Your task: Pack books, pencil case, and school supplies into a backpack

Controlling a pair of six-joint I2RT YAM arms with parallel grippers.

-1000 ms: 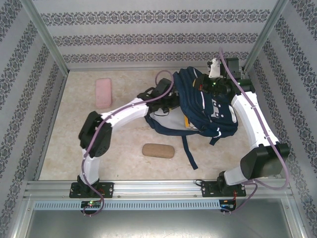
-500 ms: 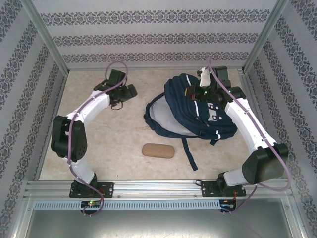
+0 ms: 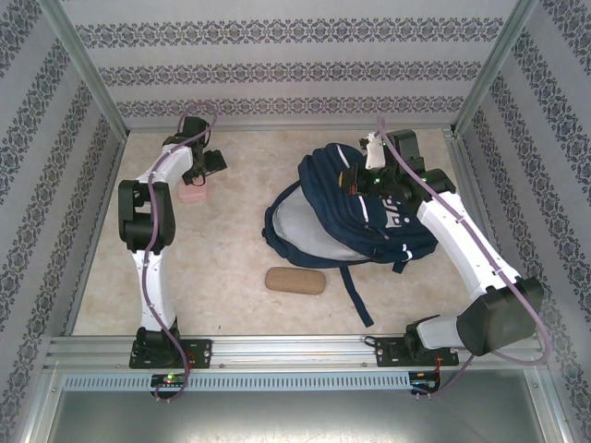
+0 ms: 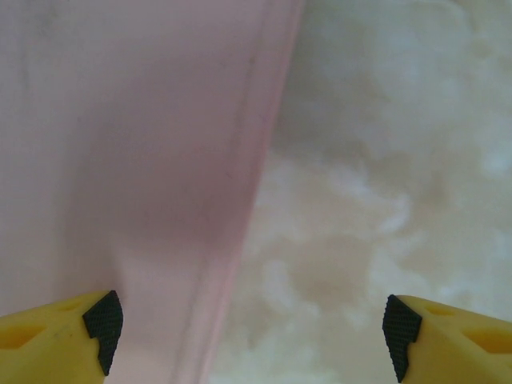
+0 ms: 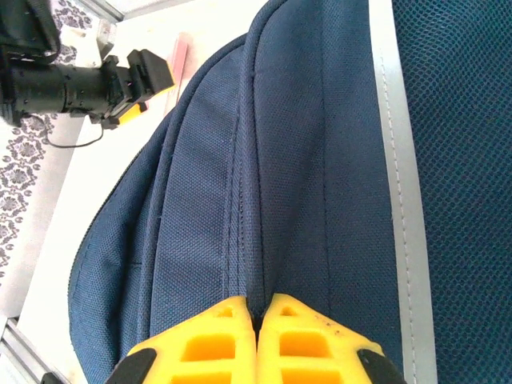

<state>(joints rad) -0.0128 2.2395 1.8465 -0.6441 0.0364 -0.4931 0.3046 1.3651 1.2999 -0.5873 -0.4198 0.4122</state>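
1. Large navy-blue fabric backpack (image 3: 374, 221): lies on the beige marbled desk (image 3: 222, 268), right of centre (grey panel towards the left).
2. Right pincer (image 5: 258, 306): fingers pressed together, nipping a seam fold of the backpack.
3. Left pincer (image 4: 250, 324): fingers apart, low above the edge of a pale pink flat soft case (image 4: 120, 160), at the far left of the desk.

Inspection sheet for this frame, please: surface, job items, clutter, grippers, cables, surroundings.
Surface: beige marbled tabletop, no spills seen.
Job's things: large navy-blue fabric backpack lying right of centre; pink flat soft pouch far left; brown oblong pouch centre front.
Clutter: nothing seen.
Grippers: left gripper open, low over the pink pouch's edge; right gripper shut on the backpack's fabric.
Cables: purple cables run along both arms.
Surroundings: patterned wallpaper walls, aluminium frame rails.
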